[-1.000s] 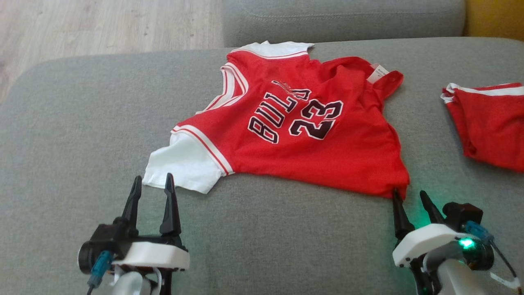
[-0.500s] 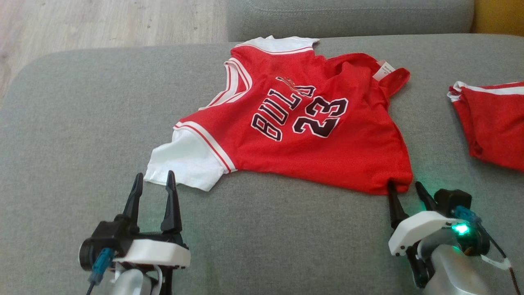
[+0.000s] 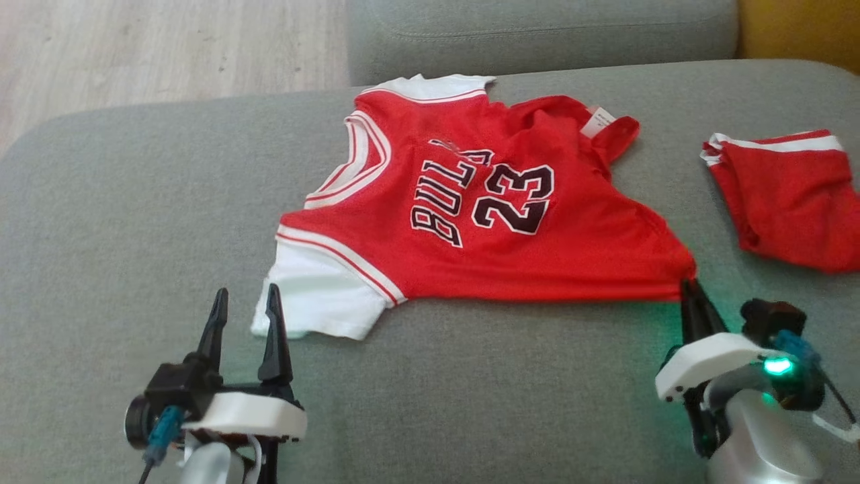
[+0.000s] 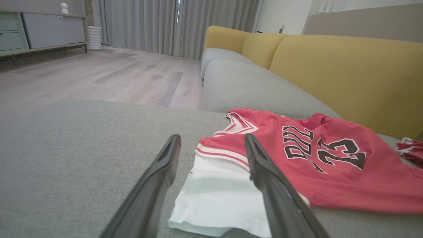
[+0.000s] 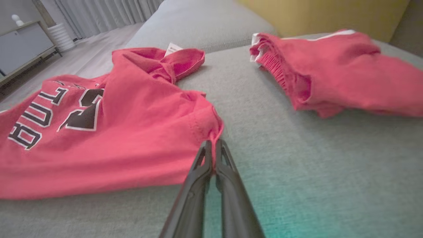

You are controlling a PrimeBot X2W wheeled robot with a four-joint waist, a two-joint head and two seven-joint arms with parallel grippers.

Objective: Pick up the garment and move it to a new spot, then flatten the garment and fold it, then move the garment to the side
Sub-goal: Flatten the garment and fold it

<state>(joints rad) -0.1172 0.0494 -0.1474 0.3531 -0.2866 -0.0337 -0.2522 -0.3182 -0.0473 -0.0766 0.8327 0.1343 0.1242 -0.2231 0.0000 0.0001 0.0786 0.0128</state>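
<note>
While the right gripper (image 3: 688, 288), open a second ago, is now pinching shut on the near corner of the jersey (image 3: 470, 228) lying on the sofa (image 3: 134, 202), the left gripper (image 3: 245, 300) is hovering open beside the sleeve (image 3: 312, 296), suggesting the pick-up is beginning.

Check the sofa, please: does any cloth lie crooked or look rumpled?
Yes. The jersey lies slanted, not flat: its far hem corner is bunched with the label turned out, and its near corner is drawn to a point where the right tool pinches it. The red shorts beside it are crumpled.
</note>
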